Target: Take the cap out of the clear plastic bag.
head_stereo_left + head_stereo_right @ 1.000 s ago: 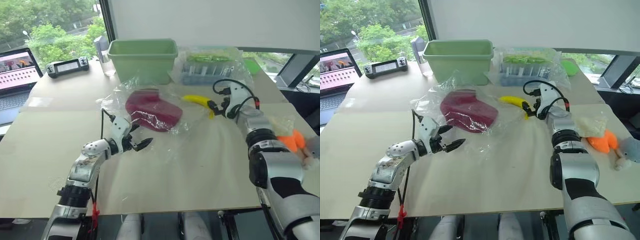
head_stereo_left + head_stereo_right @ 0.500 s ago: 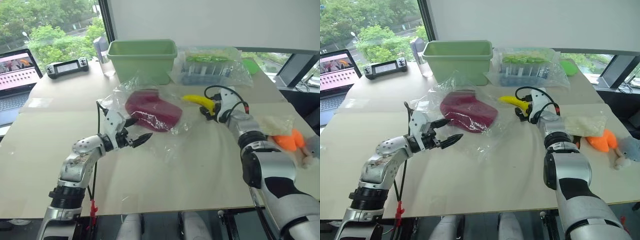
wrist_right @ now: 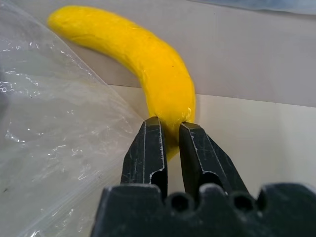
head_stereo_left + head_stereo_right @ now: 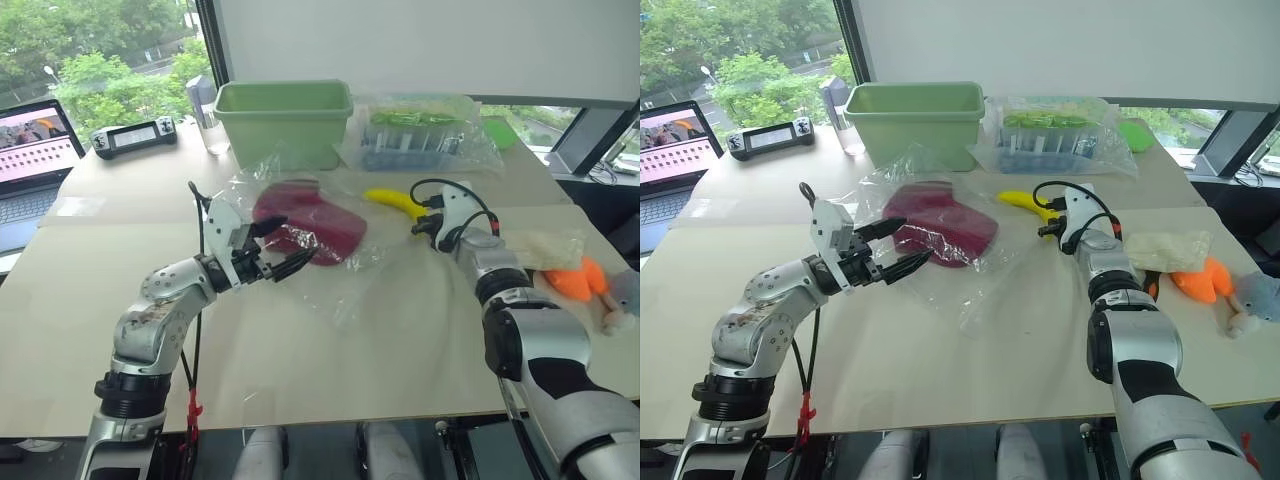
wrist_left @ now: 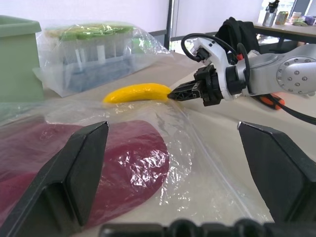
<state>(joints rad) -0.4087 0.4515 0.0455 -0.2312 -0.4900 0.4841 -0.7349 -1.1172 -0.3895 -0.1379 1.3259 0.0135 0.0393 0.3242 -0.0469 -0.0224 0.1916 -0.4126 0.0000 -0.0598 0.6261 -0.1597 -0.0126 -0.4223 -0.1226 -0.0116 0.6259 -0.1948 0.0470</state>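
Note:
The maroon cap (image 4: 310, 225) lies inside the clear plastic bag (image 4: 350, 285) in the middle of the table. My left gripper (image 4: 297, 240) hovers open at the bag's near left side, its fingers spread wide in front of the cap (image 5: 123, 163). Over at the bag's right corner, my right gripper (image 4: 1043, 230) is low on the table beside a yellow banana (image 4: 395, 200). In the right wrist view its fingers (image 3: 148, 143) stand almost together, with the bag's edge (image 3: 74, 123) running up to them and the banana's near end between them.
A green bin (image 4: 285, 115) and a clear bag of green and blue-grey items (image 4: 420, 130) stand at the back. A laptop (image 4: 30, 150) and a controller (image 4: 135, 135) are at the far left. An orange plush toy (image 4: 580, 280) lies at the right edge.
My left gripper has risen and come closer to the cap, still open. The right gripper has sunk a little and shut at the bag's corner by the banana.

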